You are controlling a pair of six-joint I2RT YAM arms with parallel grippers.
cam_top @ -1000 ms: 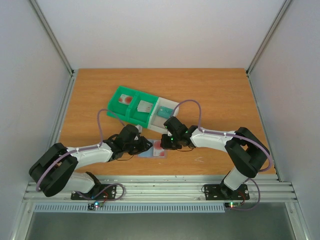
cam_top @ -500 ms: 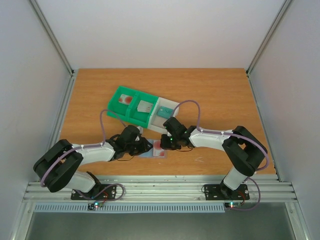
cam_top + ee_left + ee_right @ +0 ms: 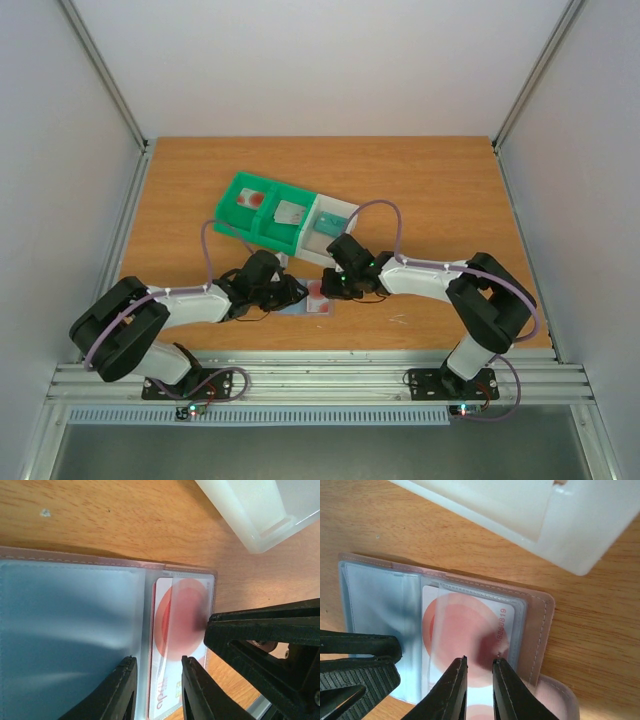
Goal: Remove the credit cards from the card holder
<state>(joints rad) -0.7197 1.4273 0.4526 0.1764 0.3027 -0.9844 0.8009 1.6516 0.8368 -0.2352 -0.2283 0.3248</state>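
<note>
Credit card, white plastic with red-pink disc (image 3: 470,625), inside open slate-blue folding holder (image 3: 370,590); left gripper (image 3: 159,659), right gripper (image 3: 480,660) narrowly parted over it, grasp unclear.

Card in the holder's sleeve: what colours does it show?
White card with a red-pink circle; right wrist view best.

The left arm (image 3: 185,305) is stretched low and to the right from its base, with the elbow folded at the outer side. The right arm (image 3: 430,278) is stretched low and to the left in mirror fashion. The two wrists are brought close together near the middle, tipped downward and toward each other. The left jaws are held narrowly parted, the fingers (image 3: 122,695) nearly parallel. The right jaws are set even closer, with only a slim gap left between their fingers (image 3: 456,690).
</note>
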